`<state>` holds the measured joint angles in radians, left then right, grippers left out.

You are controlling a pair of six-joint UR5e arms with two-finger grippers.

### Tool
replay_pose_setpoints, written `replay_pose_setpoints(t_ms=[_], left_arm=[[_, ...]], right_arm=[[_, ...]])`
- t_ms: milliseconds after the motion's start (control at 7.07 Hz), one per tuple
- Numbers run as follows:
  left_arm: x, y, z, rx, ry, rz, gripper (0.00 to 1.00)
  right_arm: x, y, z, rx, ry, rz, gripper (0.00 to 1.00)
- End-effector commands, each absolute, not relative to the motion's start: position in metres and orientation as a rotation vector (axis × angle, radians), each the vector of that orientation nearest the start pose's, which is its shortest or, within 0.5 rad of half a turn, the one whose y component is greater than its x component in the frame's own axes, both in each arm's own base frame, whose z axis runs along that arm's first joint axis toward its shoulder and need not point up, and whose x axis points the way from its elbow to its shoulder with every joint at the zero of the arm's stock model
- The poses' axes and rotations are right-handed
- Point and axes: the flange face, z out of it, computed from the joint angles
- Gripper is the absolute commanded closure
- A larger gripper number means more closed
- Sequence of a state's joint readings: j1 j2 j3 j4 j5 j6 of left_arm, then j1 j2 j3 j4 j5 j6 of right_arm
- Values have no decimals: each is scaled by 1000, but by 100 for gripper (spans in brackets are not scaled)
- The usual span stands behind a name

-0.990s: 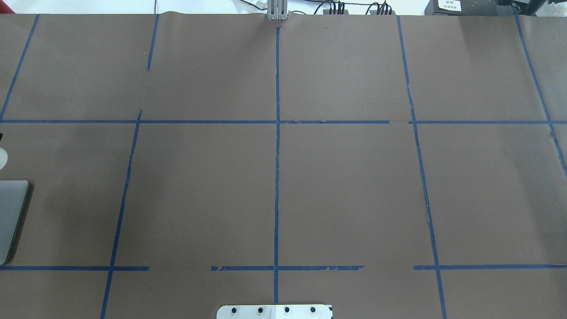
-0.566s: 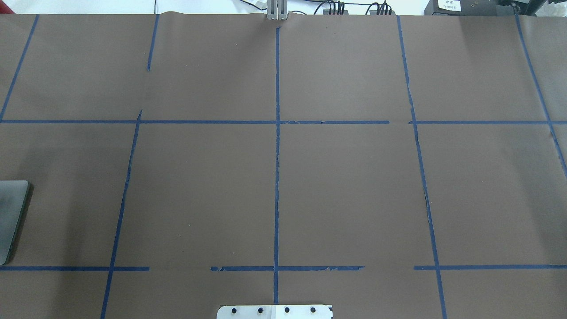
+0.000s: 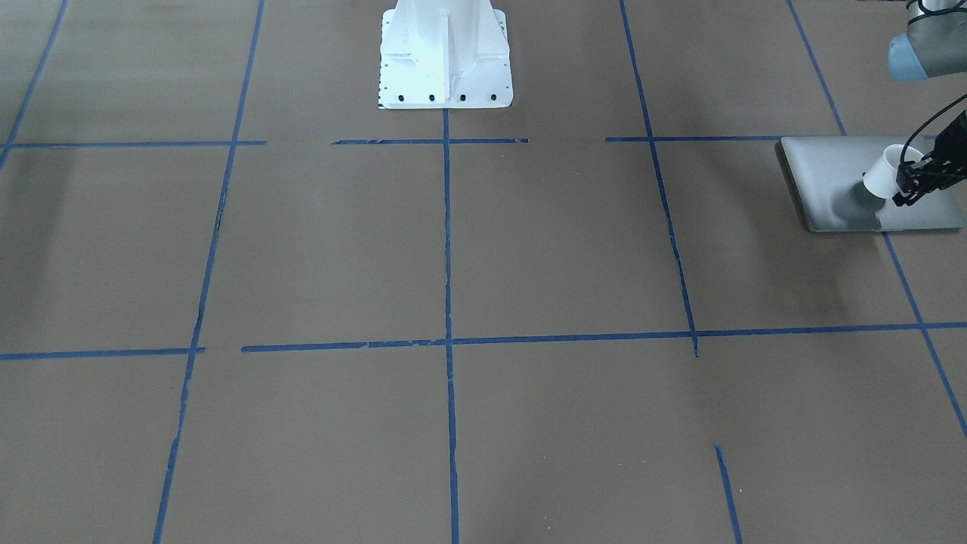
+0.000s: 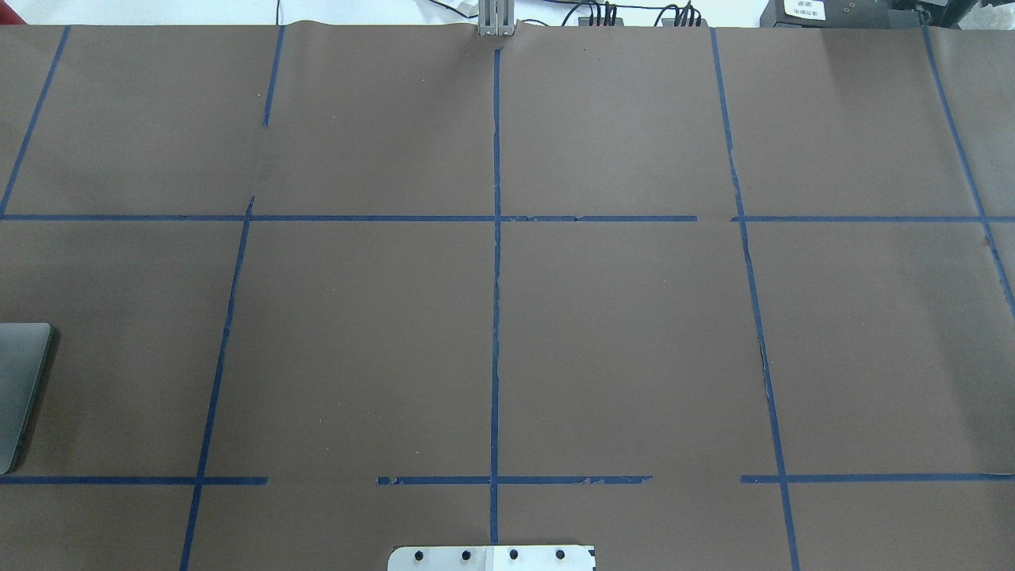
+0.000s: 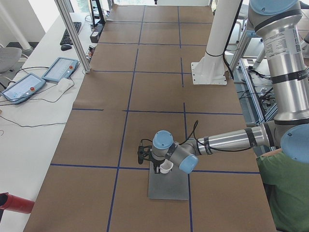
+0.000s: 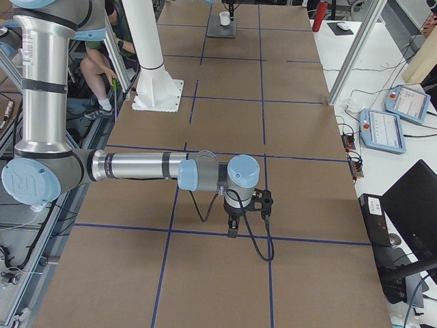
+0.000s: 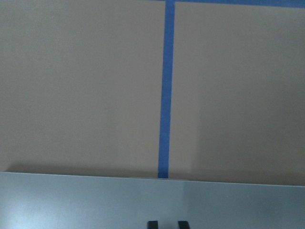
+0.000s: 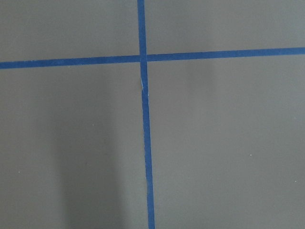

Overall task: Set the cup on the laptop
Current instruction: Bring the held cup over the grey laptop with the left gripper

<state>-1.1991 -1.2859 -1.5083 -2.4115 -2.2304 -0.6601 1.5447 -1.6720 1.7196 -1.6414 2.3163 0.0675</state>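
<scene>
The silver-grey laptop (image 3: 831,166) lies shut and flat at the table's left end; only its corner (image 4: 20,381) shows in the overhead view. My left gripper (image 3: 906,181) is shut on the rim of the small white cup (image 3: 882,175). It holds the cup tilted just above the lid, with the cup's shadow on the lid. The side views show the cup (image 5: 166,167) over the laptop (image 5: 169,186). The left wrist view shows the lid's edge (image 7: 95,202) and two fingertips (image 7: 152,223); the cup is hidden there. My right gripper (image 6: 233,231) hovers over bare table; I cannot tell if it is open.
The white robot pedestal (image 3: 446,60) stands at the table's near-middle edge. Blue tape lines (image 4: 496,317) grid the brown table cover. A person in green (image 5: 285,193) sits beside the left arm. Teach pendants (image 5: 60,69) lie on a side bench.
A second ago the cup's white edge showed at the overhead view's left border beyond the laptop. It has since moved left out of that view, and a shadow has darkened the laptop's corner.
</scene>
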Motion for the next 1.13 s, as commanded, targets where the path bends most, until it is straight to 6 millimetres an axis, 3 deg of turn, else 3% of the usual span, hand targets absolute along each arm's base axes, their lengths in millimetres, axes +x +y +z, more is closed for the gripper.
replay_pose_setpoints(t_ms=[0, 990], left_arm=[[68, -371, 729, 92, 796, -110, 100], [72, -367, 734, 66, 800, -97, 99]], right_arm=[[54, -448, 642, -57, -744, 48, 0], [54, -448, 642, -57, -744, 48, 0]])
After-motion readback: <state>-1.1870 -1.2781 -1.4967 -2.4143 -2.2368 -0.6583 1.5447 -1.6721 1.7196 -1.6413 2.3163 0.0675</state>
